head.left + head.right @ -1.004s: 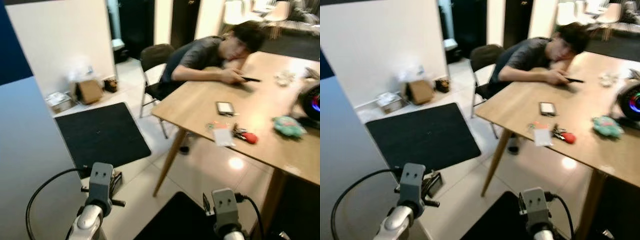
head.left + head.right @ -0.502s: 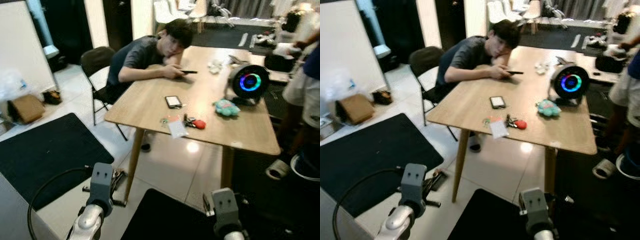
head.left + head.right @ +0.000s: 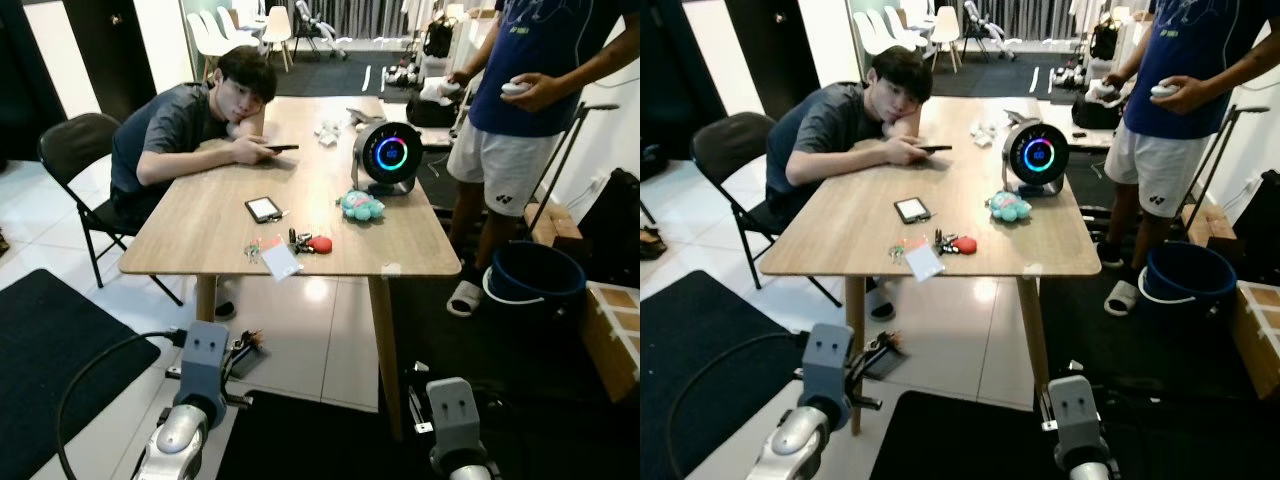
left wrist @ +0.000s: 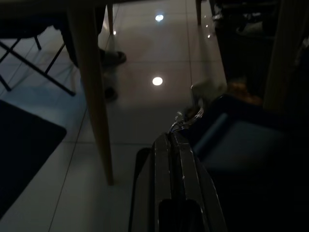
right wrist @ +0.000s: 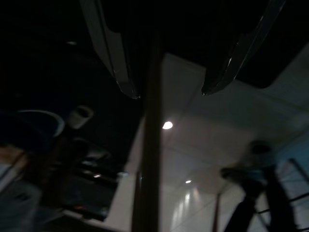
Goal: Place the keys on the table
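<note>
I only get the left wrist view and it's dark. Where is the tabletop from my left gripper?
Observer: The table top is above and ahead of the left gripper, which holds the keys low near the front left leg.
Operator: Any bare spot near that corner?
Observer: Yes, that corner is bare; a phone, a red-tagged key bunch and a white card lie nearer the middle.
Operator: Anyone close?
Observer: A seated person leans on the far left side.

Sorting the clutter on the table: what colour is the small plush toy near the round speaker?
Teal; the plush toy shows best in the left eye view.
</note>
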Tool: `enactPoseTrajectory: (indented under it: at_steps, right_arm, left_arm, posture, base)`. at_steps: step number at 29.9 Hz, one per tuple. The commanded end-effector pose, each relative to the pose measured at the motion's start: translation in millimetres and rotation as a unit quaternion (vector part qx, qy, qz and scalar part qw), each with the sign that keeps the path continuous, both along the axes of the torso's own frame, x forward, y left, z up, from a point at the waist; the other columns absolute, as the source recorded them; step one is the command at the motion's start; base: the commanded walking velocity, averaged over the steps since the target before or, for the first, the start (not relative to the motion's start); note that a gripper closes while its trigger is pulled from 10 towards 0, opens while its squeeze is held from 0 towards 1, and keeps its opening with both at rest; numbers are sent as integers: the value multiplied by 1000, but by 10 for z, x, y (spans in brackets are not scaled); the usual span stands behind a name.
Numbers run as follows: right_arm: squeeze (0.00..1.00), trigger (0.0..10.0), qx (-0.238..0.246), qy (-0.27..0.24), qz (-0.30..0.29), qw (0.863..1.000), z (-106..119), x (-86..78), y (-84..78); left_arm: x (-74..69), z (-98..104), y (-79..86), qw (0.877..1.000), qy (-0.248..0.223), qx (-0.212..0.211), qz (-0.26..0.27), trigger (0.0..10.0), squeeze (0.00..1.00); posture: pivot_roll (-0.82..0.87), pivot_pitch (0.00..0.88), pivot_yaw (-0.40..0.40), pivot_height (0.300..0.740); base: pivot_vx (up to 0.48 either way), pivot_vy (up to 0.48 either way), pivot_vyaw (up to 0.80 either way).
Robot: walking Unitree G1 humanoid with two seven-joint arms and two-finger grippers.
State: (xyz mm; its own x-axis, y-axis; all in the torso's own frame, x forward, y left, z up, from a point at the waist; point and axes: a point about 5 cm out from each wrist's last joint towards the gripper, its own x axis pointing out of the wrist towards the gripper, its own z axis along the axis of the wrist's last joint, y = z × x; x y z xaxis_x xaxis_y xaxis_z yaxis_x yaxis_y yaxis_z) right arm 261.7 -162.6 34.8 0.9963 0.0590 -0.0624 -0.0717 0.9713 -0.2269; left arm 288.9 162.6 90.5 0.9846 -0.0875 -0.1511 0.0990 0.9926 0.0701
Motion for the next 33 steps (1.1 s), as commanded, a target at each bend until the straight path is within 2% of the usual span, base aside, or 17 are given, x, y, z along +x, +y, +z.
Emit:
enactPoseTrajectory:
  at_steps: [1, 10, 13, 16, 20, 21, 23, 24, 27, 33]
  right_arm:
    - [0, 10000, 1, 8, -2, 1000, -46, -34, -8]
    - [0, 10000, 0, 3, 1, 1000, -19, -15, 2]
    - [0, 10000, -6, -12, 10, 1000, 38, 13, 33]
    - [0, 10000, -6, -13, 11, 1000, 44, 17, 37]
    - [0, 10000, -6, -37, 14, 999, 152, 67, 70]
    - [0, 10000, -6, -37, 14, 999, 152, 67, 70]
    - [0, 10000, -4, -66, 12, 998, 280, 109, 75]
    - [0, 10000, -4, -66, 12, 998, 280, 109, 75]
    - [0, 10000, 12, -110, -1, 994, 505, 190, 62]
    - [0, 10000, 22, -142, -3, 990, 696, 263, 81]
  left_arm:
    - [-32, -48, 53, 1000, 10, 3, 7, 10000, 0]
    - [-15, 22, 36, 1000, -7, 11, -1, 10000, 0]
    - [27, 194, -43, 998, -45, 31, -27, 10000, 0]
    - [32, 214, -53, 998, -48, 31, -30, 10000, 0]
    - [99, 434, -132, 995, -86, 22, -42, 10000, 0]
    - [99, 434, -132, 995, -86, 22, -42, 10000, 0]
    - [148, 614, -154, 993, -111, 7, -39, 10000, 0]
    - [148, 614, -154, 993, -111, 7, -39, 10000, 0]
    - [216, 869, -166, 989, -145, -5, -35, 10000, 0]
    - [255, 1044, -179, 984, -172, -12, -38, 10000, 0]
  posture:
    - [-23, 121, 68, 740]
    - [-19, 124, 67, 740]
    - [-16, 126, 66, 740]
    - [-16, 126, 66, 740]
    - [-16, 126, 69, 740]
    - [-16, 126, 69, 740]
    - [-16, 127, 70, 740]
    - [-16, 127, 70, 740]
    - [-19, 130, 73, 740]
    - [-22, 129, 76, 740]
  base:
    - [0, 0, 0]
    - [0, 0, 0]
    - [0, 0, 0]
    - [0, 0, 0]
    - [0, 0, 0]
    - [0, 0, 0]
    - [0, 0, 0]
    - [0, 0, 0]
    - [0, 0, 0]
    - [0, 0, 0]
